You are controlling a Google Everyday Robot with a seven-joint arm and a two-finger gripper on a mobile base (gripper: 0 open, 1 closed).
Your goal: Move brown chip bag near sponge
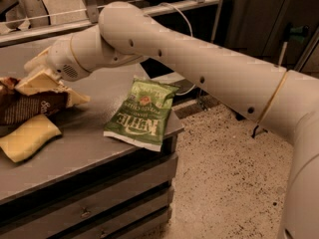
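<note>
The brown chip bag (31,107) lies at the left edge of the grey table (89,148), dark brown and crinkly with a pale end. My gripper (49,86) is right over its near end and is opening to let go of that end. The pale yellow sponge (27,137) lies flat just in front of the bag, touching or almost touching its lower edge. The white arm reaches in from the right, across the table.
A flat green chip bag (142,112) lies near the table's right front corner, partly over the edge. A metal rail and shelf (45,21) run behind the table. Speckled floor (224,173) lies to the right.
</note>
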